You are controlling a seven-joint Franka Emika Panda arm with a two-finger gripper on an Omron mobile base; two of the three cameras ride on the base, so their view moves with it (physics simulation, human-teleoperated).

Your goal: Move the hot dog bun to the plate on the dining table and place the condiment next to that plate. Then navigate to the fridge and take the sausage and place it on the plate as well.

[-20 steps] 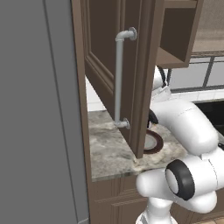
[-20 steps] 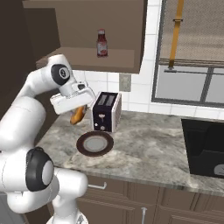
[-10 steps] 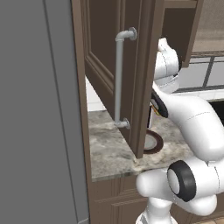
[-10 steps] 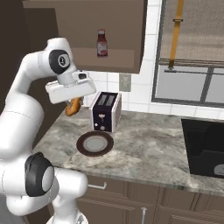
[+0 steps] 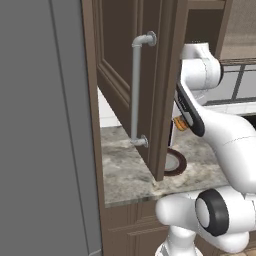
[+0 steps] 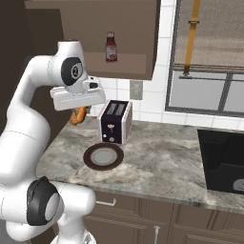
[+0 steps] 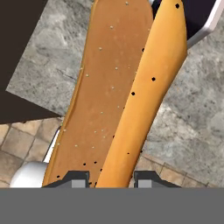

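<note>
The hot dog bun (image 6: 76,119) hangs in the air above the wall counter, left of the toaster, with my gripper (image 6: 80,112) shut on it. In the hand view the tan-orange split bun (image 7: 118,96) runs up from between my gripper (image 7: 111,177) fingertips, its seeded faces showing. Past the open cabinet door in the left base view, a bit of the bun (image 5: 181,125) peeks out. The condiment (image 6: 111,46), a dark red bottle with a red cap, stands on the open cabinet's shelf above. The blue plate, dining table, fridge and sausage are out of view.
A black toaster (image 6: 115,121) stands on the marble wall counter (image 6: 157,162), with a dark brown plate (image 6: 103,156) in front of it. The cabinet door (image 5: 150,90) hangs open close to my arm. A dark sink (image 6: 224,159) lies at the right. A tall grey panel (image 5: 45,125) stands at the left.
The arm has raised the bun a little up and to the left, away from the toaster, with the wrist rising higher. The grip has not changed.
</note>
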